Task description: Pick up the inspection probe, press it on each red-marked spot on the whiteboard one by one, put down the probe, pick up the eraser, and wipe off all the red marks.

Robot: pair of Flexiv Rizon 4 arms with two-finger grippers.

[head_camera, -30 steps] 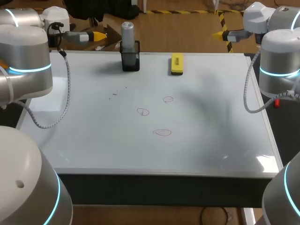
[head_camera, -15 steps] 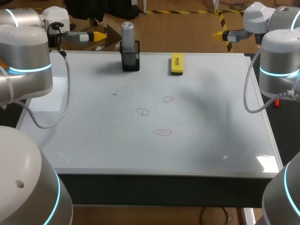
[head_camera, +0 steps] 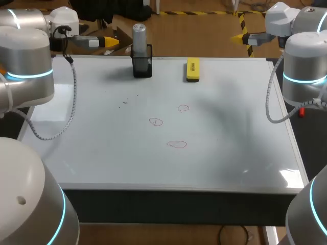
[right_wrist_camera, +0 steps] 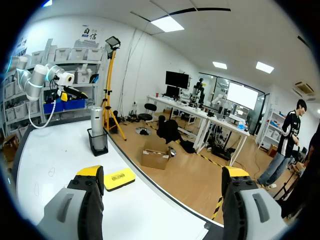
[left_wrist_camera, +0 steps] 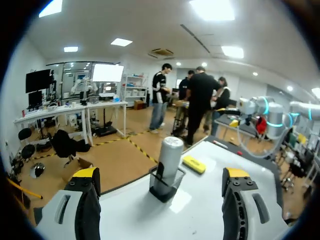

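The task looks barely begun. The inspection probe (head_camera: 139, 34), a grey cylinder, stands upright in a black mesh holder (head_camera: 142, 65) at the far edge of the whiteboard (head_camera: 230, 143), which covers the surface. No finger touches it. All three red marks (head_camera: 177, 144) are intact near the middle of the board, loose red loops with no sign of wiping (whether any has been pressed cannot be told from the marks alone). The yellow eraser (head_camera: 192, 69) lies flat near the far edge, to the right of the holder and apart from it.

The left end effector (head_camera: 108, 41) hovers just beyond the far left corner. Its fingers are spread wide and hold nothing, and in its wrist view the probe stands ahead of them, roughly centred between the tips. The right end effector (head_camera: 238, 37) hangs beyond the far right corner, also spread and empty.

Every step remains, by my reading: grasping the probe, pressing three spots, returning it, then erasing.
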